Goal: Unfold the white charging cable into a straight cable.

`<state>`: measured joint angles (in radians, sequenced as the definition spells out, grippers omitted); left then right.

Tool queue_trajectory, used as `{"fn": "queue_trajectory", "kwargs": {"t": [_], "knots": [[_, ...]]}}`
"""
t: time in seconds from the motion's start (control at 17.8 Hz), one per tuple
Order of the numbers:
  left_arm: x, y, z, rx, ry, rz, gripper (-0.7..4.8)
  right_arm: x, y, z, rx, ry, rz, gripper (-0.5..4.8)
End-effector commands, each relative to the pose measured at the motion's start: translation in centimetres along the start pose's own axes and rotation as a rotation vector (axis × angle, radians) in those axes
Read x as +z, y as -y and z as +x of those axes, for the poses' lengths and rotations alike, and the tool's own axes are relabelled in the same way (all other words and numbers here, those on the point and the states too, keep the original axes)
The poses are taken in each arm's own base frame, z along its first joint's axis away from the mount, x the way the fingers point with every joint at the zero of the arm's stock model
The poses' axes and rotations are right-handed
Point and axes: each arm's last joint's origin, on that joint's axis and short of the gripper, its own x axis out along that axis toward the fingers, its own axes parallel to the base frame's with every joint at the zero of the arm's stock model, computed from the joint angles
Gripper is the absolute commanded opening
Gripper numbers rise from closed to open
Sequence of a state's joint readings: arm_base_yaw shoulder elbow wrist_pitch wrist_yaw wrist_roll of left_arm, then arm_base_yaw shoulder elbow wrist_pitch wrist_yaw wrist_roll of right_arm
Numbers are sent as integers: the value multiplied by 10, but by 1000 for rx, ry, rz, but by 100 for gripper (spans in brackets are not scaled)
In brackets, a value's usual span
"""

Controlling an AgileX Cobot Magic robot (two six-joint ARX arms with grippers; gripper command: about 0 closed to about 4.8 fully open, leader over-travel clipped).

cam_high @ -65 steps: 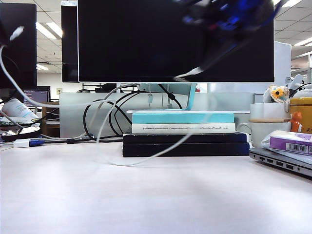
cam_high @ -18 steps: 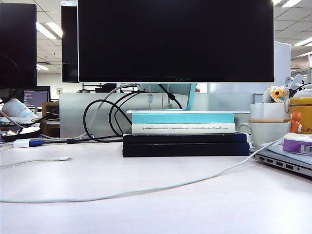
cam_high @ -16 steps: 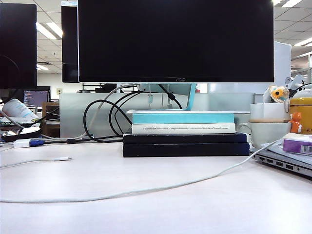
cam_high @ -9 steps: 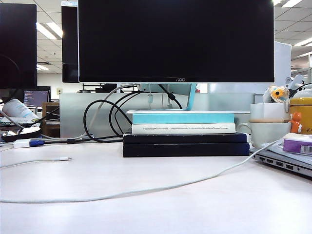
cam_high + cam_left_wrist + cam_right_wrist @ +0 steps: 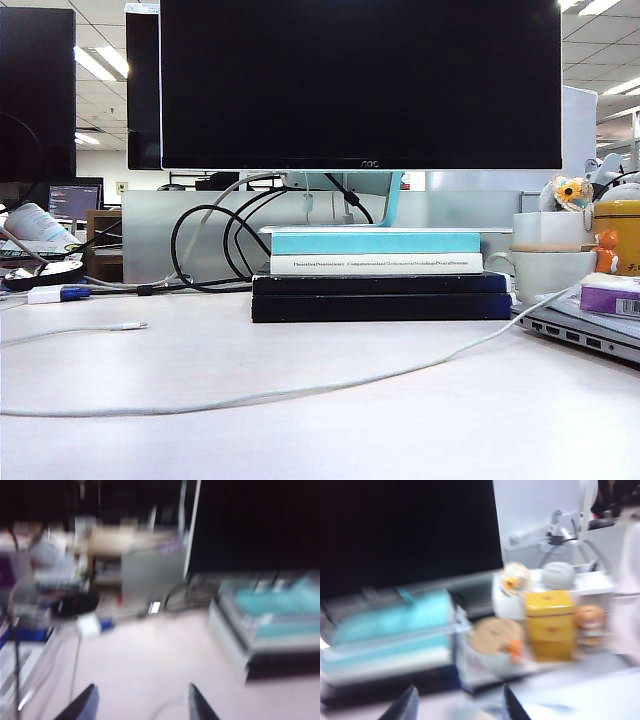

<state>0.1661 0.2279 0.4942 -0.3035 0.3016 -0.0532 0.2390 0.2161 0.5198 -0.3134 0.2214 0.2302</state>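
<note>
Your left gripper point(image 5: 141, 705) has its two dark fingertips point(image 5: 82, 706) poking into the blurry left wrist view with a clear gap between them and nothing in that gap, so the jaws are apart and empty, hanging over the pale desk point(image 5: 330, 440). Same story with your right gripper point(image 5: 457, 707): two dark tips point(image 5: 405, 706) spread with bare air between them, holding nothing, looking toward the yellow tin point(image 5: 549, 622) and the white mug with a tan lid point(image 5: 492, 642). Neither gripper shows up in the exterior view. Out on the desk, the thin white charging cable point(image 5: 300, 391) lies in one long, shallow curve: from the left edge of the exterior view it runs across the front of the desk, then climbs to the right up onto the grey laptop point(image 5: 580, 335). One small plug end point(image 5: 128, 326) rests on the desk at the left, well apart from the main run. Behind it sits a stack of books, black at the bottom and teal on top point(image 5: 378, 272), under the big black monitor point(image 5: 360, 85). The cable isn't coiled, but it's not ruler-straight either
</note>
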Motion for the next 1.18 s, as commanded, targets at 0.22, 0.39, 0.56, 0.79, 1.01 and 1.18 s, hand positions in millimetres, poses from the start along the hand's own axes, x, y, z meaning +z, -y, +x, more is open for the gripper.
{"fn": "queue_trajectory", "kwargs": {"t": [0.22,0.39,0.56,0.79,1.01,1.18], "knots": [[-37,-2,-9,74,111,-164,168,-34,1,13,165,81,108,156],[-52,-4,-5,77,85,-175,152,-51,5,13,187,172,152,85],[-55,-5,-3,77,88,-163,152,-67,11,9,162,229,162,56],[-68,-6,3,38,77,-144,152,-90,15,16,116,118,139,39],[-91,-8,11,-16,-8,-162,104,-110,23,22,22,66,96,-1],[-100,-9,12,-7,-58,-154,-6,-116,26,23,-3,45,71,-1]]}}
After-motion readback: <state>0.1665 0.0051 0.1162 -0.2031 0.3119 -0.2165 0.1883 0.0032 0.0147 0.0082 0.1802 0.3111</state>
